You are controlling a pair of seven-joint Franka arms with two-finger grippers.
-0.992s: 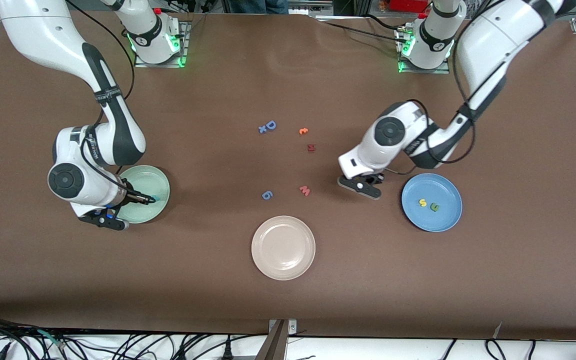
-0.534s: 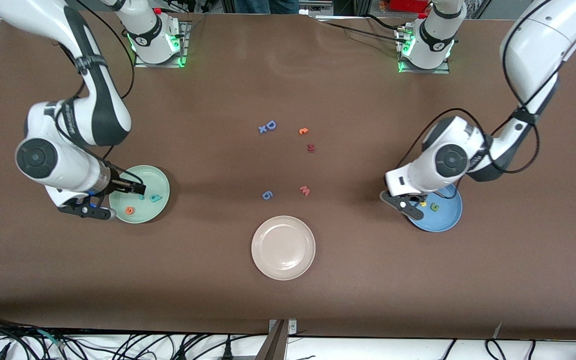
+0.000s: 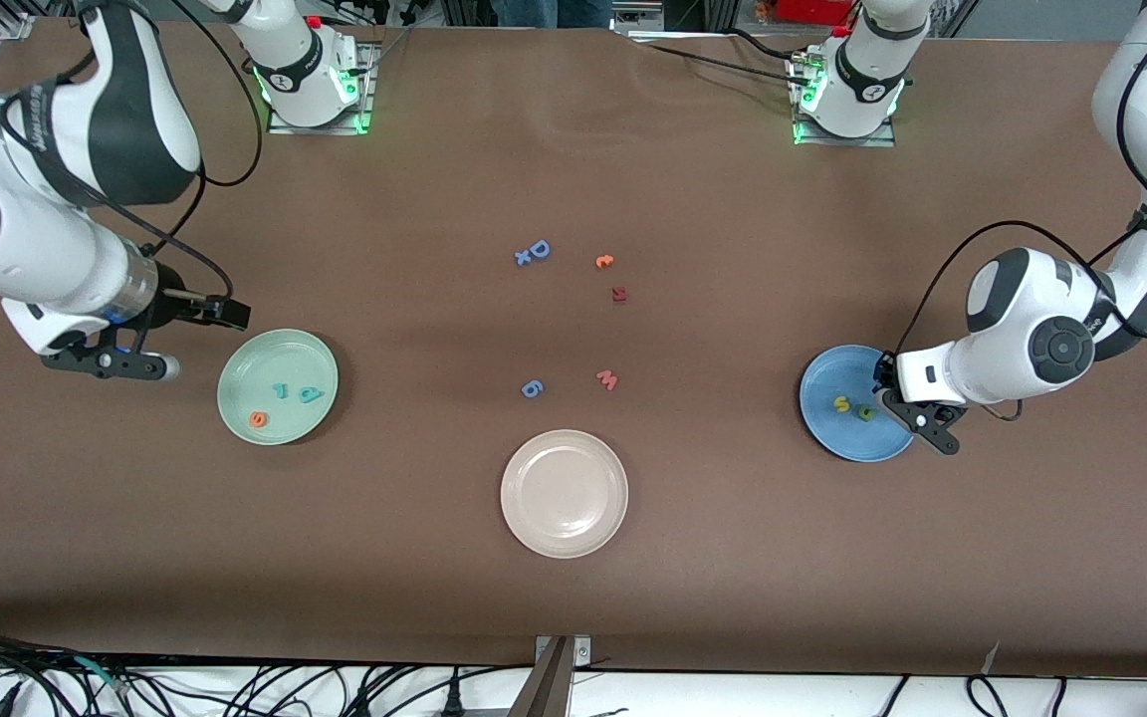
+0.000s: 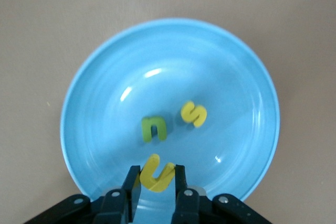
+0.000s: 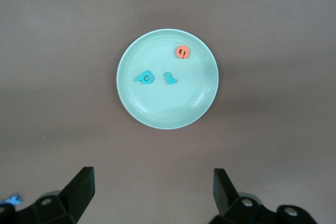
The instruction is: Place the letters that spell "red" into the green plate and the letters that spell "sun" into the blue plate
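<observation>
The green plate [image 3: 280,354] [image 5: 168,108] holds a teal "r" [image 3: 281,390] [image 5: 169,78], a teal "d" [image 3: 310,394] [image 5: 145,77] and an orange "e" [image 3: 257,419] [image 5: 182,52]. My right gripper [image 3: 231,315] [image 5: 152,179] hangs open and empty above the table, beside that plate toward the right arm's end. The blue plate [image 3: 832,378] [image 4: 157,56] holds a yellow "s" [image 3: 841,403] [image 4: 193,114] and a green arch letter [image 3: 864,410] [image 4: 154,128]. My left gripper [image 3: 884,383] [image 4: 156,169] is low over this plate, shut on a yellow arch letter [image 4: 156,172].
A beige-white plate [image 3: 564,468] lies nearest the front camera at mid-table. Loose letters lie in the middle: a blue "D" with a small "x" [image 3: 534,251], an orange "c" [image 3: 603,261], a dark red letter [image 3: 619,294], a pink "w" [image 3: 606,378] and a blue "6" [image 3: 531,388].
My right gripper opened, left the teal letter in the green plate, then rose and drew back off it. My left gripper carried the yellow arch letter from mid-table to over the blue plate.
</observation>
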